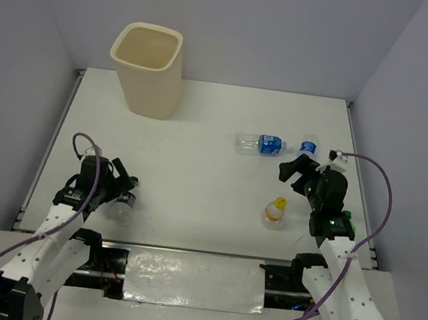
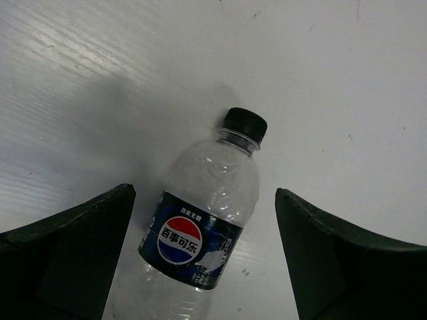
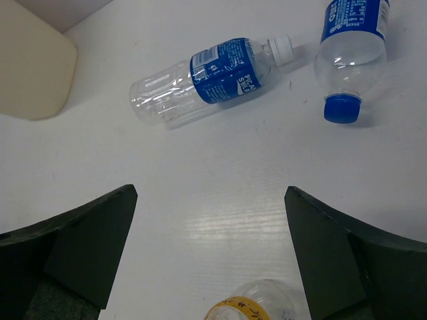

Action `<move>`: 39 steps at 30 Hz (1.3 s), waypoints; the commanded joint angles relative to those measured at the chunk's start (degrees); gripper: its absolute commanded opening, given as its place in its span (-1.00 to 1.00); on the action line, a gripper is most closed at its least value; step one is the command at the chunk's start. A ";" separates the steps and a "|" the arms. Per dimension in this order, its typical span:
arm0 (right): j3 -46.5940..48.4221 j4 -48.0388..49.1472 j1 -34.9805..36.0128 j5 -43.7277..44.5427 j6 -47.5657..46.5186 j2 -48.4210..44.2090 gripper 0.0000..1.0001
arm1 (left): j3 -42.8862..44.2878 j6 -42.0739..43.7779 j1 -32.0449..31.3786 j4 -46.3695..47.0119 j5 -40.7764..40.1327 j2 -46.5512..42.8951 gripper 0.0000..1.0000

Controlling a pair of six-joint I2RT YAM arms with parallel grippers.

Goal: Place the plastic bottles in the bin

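The cream bin point(image 1: 145, 68) stands at the back left. A black-capped bottle point(image 1: 122, 206) with a dark blue label lies between the fingers of my open left gripper point(image 1: 121, 189); in the left wrist view the bottle point(image 2: 200, 220) lies between the jaws of the gripper point(image 2: 205, 192), not touched. My right gripper point(image 1: 296, 175) is open and empty. Beyond it lie a blue-labelled bottle point(image 1: 262, 144) point(image 3: 207, 80) with a white cap and a blue-capped one point(image 1: 308, 147) point(image 3: 350, 53). A short orange-capped bottle point(image 1: 274, 212) point(image 3: 257, 305) stands just nearer than the gripper point(image 3: 210, 193). The green-white bottle is partly hidden behind my right arm.
White table point(image 1: 197, 166) with raised side rails and grey walls around it. A corner of the bin point(image 3: 33, 60) shows at the top left of the right wrist view. A shiny foil strip point(image 1: 194, 280) lies between the arm bases.
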 commanded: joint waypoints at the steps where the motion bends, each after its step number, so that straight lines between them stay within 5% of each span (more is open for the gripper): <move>1: 0.61 2.02 -0.27 -1.23 0.62 -0.77 1.00 | -2.25 -2.97 -0.81 3.12 1.63 -2.86 0.99; 10: 0.61 1.76 -0.27 0.09 0.88 -0.07 1.00 | -6.48 -2.18 -1.86 6.64 4.72 1.80 0.95; 12: 0.61 1.58 -0.27 0.70 1.06 0.54 1.00 | -6.39 -2.10 -2.91 7.43 4.63 1.97 0.75; 13: 0.70 1.32 -0.19 1.14 1.15 0.63 1.00 | -6.22 -2.27 -3.35 7.61 4.46 2.06 0.42; 17: 1.23 0.35 -0.27 2.02 1.15 1.51 1.00 | -2.36 -1.57 -6.16 7.87 2.88 1.97 -0.19; 22: 1.05 1.31 -0.27 2.02 0.80 1.60 1.00 | 5.72 2.55 -7.66 10.32 2.34 2.75 -0.31; 25: 1.05 1.93 -0.19 2.02 0.88 1.60 1.00 | 13.63 3.79 -7.84 14.19 1.38 4.95 -0.32; 28: 0.61 3.95 -0.27 3.25 0.71 1.08 1.00 | 19.78 5.64 -7.84 23.06 1.73 9.95 -0.13; 39: 2.72 3.18 -0.27 2.46 -2.01 7.05 1.00 | 74.87 18.82 -3.89 19.30 1.29 49.40 -0.13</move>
